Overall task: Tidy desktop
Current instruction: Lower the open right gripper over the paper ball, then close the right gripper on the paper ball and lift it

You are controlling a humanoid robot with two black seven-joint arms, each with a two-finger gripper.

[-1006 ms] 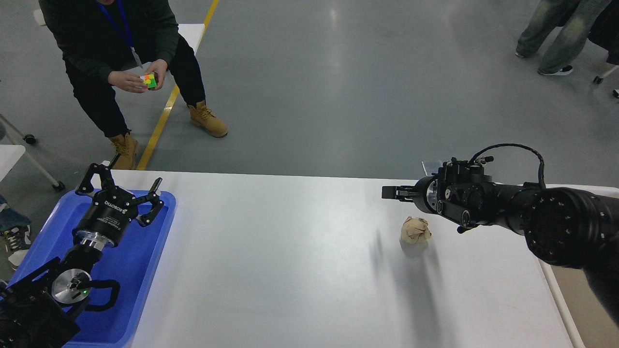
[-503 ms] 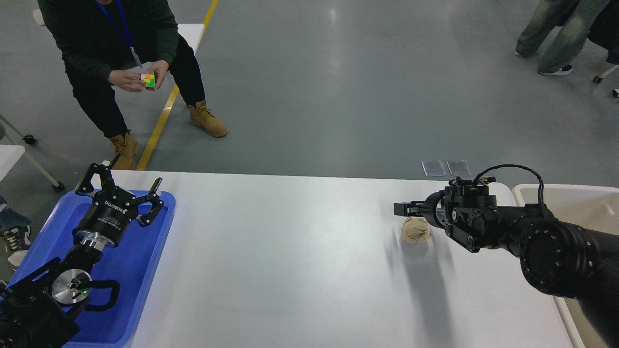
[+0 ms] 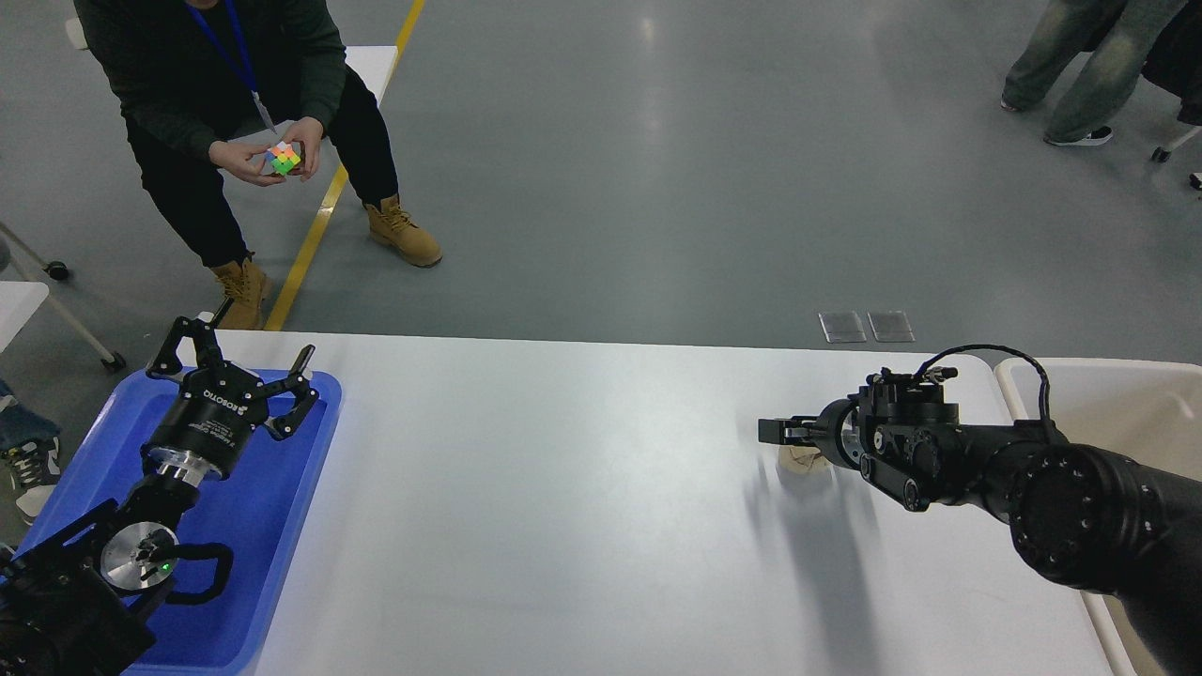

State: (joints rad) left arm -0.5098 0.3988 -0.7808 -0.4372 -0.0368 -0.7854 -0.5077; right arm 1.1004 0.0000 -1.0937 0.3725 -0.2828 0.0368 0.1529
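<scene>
The white-grey desktop [image 3: 563,507] fills the lower part of the head view. A crumpled brown paper ball [image 3: 801,459] lies on its right side, mostly hidden by my right gripper. My right gripper [image 3: 778,432] is low over the ball, pointing left and seen side-on, so its fingers cannot be told apart. I cannot tell whether it touches the ball. My left gripper [image 3: 242,355] is open and empty above the blue tray [image 3: 282,526] at the desk's left end.
A beige bin with a cream rim [image 3: 1014,385] stands past the desktop's right edge, partly behind my right arm. A crouching person [image 3: 235,94] holds a colourful cube [image 3: 283,158] beyond the far left edge. Other people's legs [image 3: 1080,66] stand at the far right.
My right gripper has come down and toward me onto the paper ball, which it now mostly covers. The left arm has not moved. The person has turned the cube.
</scene>
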